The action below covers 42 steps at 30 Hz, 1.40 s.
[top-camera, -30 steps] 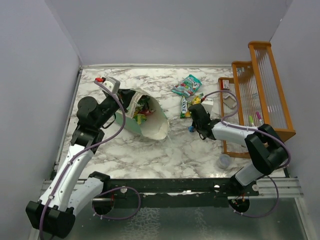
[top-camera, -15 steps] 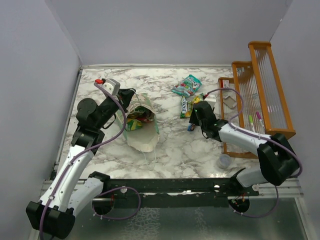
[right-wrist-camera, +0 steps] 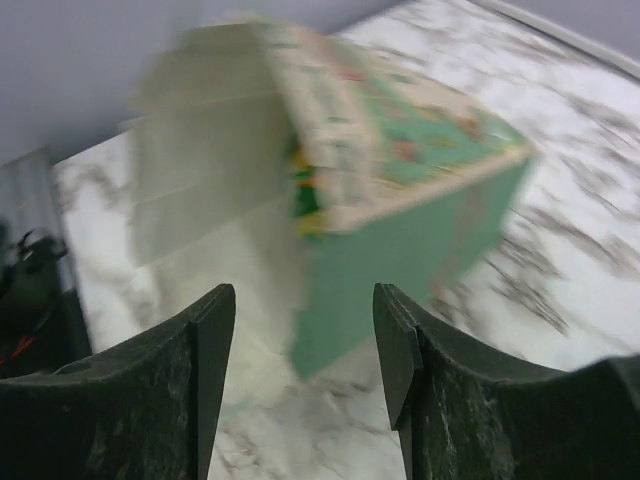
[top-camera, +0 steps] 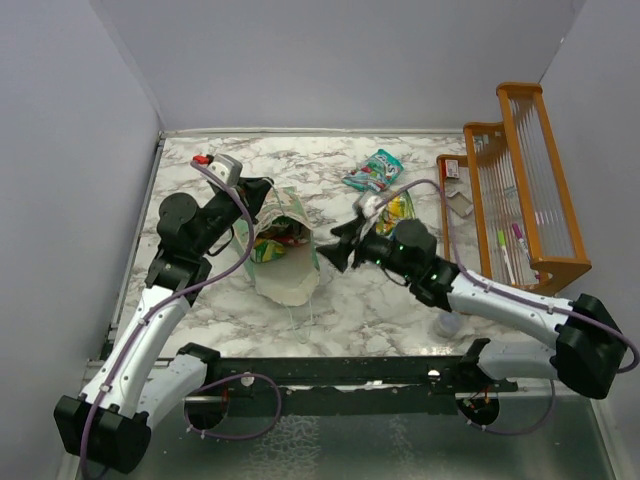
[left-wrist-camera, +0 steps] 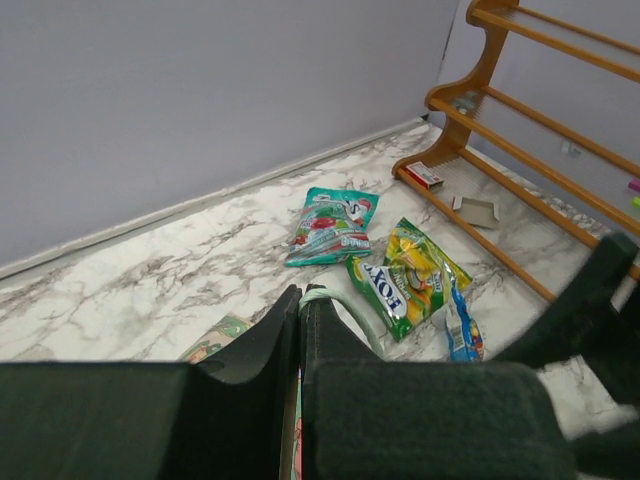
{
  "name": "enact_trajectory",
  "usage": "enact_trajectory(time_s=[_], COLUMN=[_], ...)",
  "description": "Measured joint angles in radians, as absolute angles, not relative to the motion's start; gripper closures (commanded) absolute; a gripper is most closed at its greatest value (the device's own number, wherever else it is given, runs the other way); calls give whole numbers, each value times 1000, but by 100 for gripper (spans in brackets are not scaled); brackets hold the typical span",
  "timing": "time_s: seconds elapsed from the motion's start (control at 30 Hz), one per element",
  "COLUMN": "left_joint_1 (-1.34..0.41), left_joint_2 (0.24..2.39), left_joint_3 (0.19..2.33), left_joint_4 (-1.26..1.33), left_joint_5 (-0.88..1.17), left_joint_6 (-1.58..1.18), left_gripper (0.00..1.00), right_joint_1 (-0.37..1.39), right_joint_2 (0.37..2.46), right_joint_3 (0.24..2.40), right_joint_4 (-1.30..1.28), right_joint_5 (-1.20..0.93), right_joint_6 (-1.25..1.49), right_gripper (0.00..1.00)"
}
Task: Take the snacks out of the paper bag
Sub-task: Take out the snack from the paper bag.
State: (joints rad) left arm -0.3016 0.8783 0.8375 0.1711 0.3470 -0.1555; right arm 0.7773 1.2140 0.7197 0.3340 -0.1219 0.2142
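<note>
1. My left gripper (left-wrist-camera: 299, 297) is pressed together on the mint-green cord handle of the paper bag (top-camera: 287, 272). I judge this pins the bag on the left part of the marble table (top-camera: 390, 300), so it cannot slide and its mouth gapes for the other arm.
2. My right gripper (right-wrist-camera: 305, 300) has its fingers spread with nothing between them. It hangs just right of the bag and points at it, which I take as lining up to reach for another packet. That wrist view is blurred.
3. The bag leans rather than standing square. I cannot tell exactly how far it tips.
4. Three snacks lie out on the table, well apart from the bag and near the orange wooden rack (top-camera: 520, 190). They are one teal packet (left-wrist-camera: 330, 225), one green-yellow packet (left-wrist-camera: 412, 275) just beside it, and one small blue packet (left-wrist-camera: 462, 332) touching the green-yellow one. Grouped there, they sit clear of my reach path.
5. Green-yellow and red packets in the bag (top-camera: 272, 240) show at its mouth, but I cannot count them.
</note>
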Motion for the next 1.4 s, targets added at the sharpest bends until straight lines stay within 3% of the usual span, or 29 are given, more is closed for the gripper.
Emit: enact_trajectory(time_s=[0.17, 0.27, 0.67, 1.4], left_joint_1=[-302, -302, -302, -302], left_joint_2=[890, 894, 896, 882], left_joint_3=[838, 838, 838, 838], left_joint_4=[170, 167, 165, 172], left_joint_5=[336, 328, 321, 321], left_joint_6=[-162, -163, -168, -191], left_gripper=[100, 100, 100, 100], right_joint_1=[1073, 1154, 1183, 1107], right_joint_2=[1284, 1345, 1679, 1842], right_joint_3=[696, 656, 824, 964], right_joint_4=[484, 574, 576, 532], right_joint_5=[-181, -184, -39, 21], right_joint_6=[-80, -265, -720, -693], right_gripper=[45, 47, 47, 37])
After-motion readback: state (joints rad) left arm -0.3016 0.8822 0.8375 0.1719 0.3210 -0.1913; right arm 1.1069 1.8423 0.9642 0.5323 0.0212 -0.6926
